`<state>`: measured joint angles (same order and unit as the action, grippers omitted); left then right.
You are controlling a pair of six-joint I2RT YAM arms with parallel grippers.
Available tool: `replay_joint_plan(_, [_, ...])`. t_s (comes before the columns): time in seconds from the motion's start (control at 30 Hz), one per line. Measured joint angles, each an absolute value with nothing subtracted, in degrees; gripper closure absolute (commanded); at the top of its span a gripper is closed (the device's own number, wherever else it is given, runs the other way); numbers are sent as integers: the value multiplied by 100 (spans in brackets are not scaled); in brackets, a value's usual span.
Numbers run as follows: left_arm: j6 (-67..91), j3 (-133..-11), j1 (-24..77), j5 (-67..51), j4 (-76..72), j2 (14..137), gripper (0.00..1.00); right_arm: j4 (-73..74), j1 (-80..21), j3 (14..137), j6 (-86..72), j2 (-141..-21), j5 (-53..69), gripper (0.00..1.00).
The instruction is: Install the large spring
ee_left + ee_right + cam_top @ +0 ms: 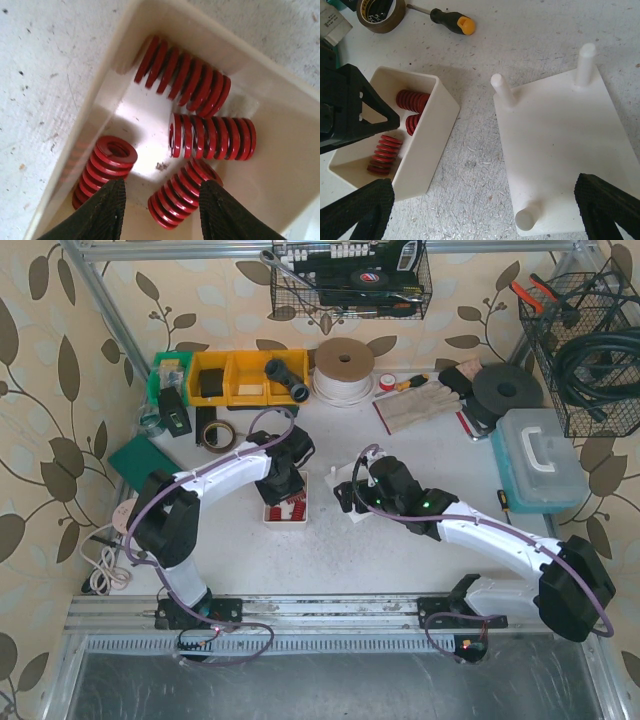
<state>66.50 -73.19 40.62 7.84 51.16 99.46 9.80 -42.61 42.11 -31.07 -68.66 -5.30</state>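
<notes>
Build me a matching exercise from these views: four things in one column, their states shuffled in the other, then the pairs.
1 left gripper
2 right gripper
3 white peg plate
4 cream bin

A holds four red springs
B wide open, holding nothing
C three upright pegs, all bare
D lowered into the bin, a spring between its fingers

Pairs: 1-D, 2-B, 3-C, 4-A

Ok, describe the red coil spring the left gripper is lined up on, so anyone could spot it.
Find the small cream plastic box in the middle of the table, under the left gripper. Four red coil springs lie inside; the wanted spring lies on its side directly between the black fingers; the others sit outside that gap.
</notes>
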Motion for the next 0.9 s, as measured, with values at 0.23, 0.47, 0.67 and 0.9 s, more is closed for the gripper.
replay_joint_plan(0.23, [6652, -7275, 4106, 211, 4991, 9948, 49, 980, -4261, 4211, -3107, -6877, -530, 3])
replay_joint_plan(0.47, [6023, -7288, 4289, -67, 5006, 10191, 49, 982, -4261, 4211, -3105, -6877, -530, 3])
replay_joint_plan(0.67, [5408, -7288, 4324, -78, 5330, 10243, 49, 982, -4261, 4211, -3105, -6877, -530, 3])
replay_joint_plan(0.9, [4764, -7284, 4324, -272, 5131, 10363, 45, 985, -4261, 4235, -3105, -6949, -530, 3])
